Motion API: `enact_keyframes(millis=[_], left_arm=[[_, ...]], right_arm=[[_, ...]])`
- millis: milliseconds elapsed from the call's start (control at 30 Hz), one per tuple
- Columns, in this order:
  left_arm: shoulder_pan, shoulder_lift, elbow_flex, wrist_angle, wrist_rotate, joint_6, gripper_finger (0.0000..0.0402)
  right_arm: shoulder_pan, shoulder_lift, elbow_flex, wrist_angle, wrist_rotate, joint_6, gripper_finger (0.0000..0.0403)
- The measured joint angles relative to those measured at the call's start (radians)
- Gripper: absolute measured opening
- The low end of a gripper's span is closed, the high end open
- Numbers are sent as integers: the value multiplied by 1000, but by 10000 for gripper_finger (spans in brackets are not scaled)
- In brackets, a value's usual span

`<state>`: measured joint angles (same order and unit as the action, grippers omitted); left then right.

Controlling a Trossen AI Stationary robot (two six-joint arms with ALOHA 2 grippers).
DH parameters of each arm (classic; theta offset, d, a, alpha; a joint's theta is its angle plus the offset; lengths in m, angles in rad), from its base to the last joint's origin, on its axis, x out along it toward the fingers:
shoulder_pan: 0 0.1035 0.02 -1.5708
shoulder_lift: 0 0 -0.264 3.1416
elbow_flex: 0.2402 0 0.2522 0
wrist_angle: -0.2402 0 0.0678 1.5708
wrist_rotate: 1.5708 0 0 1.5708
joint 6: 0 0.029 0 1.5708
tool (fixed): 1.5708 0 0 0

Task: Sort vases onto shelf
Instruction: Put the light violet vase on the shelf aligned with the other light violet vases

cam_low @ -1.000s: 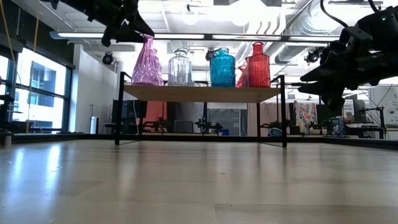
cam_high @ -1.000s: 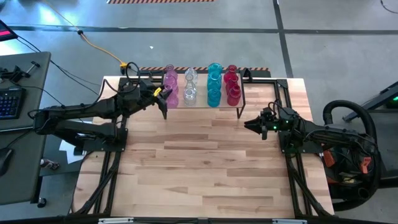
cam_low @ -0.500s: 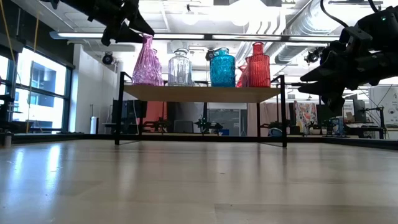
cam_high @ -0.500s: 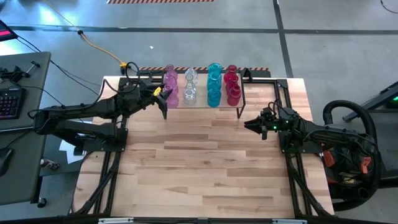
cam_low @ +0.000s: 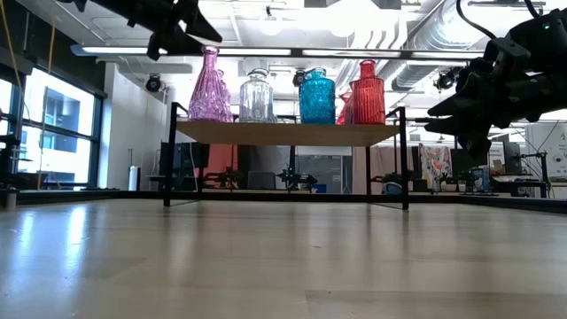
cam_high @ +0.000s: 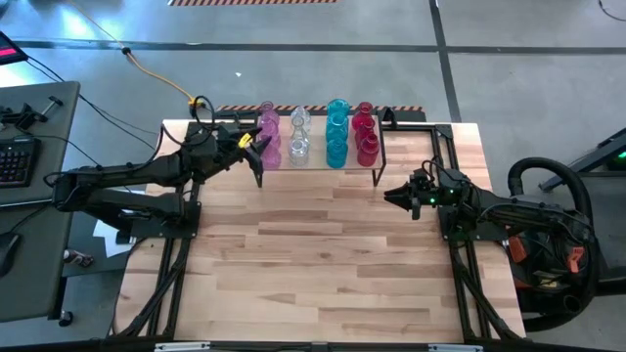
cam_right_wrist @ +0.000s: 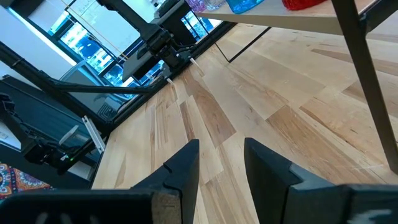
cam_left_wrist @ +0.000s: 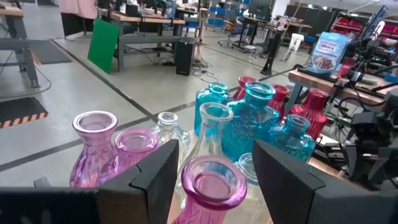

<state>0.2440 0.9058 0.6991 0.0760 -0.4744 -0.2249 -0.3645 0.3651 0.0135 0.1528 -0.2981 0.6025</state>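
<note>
My left gripper [cam_left_wrist: 211, 171] is open around the pink vase [cam_left_wrist: 209, 186] on the shelf [cam_low: 288, 133], holding nothing, so I should lift away slowly.

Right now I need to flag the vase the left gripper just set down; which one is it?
On the shelf, pink vases occupy the end nearest the left arm. It is the front pink vase, tall-necked with twisted ribs, next to the squat clear vase, with the open left gripper just behind its mouth.
</note>
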Motion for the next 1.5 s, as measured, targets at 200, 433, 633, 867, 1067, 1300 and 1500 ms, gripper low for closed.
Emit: enact_keyframes(millis=[200,433,633,867,1067,1300,1500], left_arm=[[0,0,0,28,-2,16,196],[0,-7,52,66,-3,126,195],[-46,-47,124,0,33,242,195],[-183,-116,126,-290,-1,150,195],[-280,-93,126,-515,-73,25,195],[-289,-3,126,-543,-100,61,195],[-261,77,126,-558,-98,53,195]], right_arm=[[0,0,0,0,0,0,108],[0,0,0,0,0,0,108],[0,0,0,0,0,0,108],[0,0,0,0,0,0,108],[0,0,0,0,0,0,108],[0,0,0,0,0,0,108],[0,0,0,0,0,0,108]])
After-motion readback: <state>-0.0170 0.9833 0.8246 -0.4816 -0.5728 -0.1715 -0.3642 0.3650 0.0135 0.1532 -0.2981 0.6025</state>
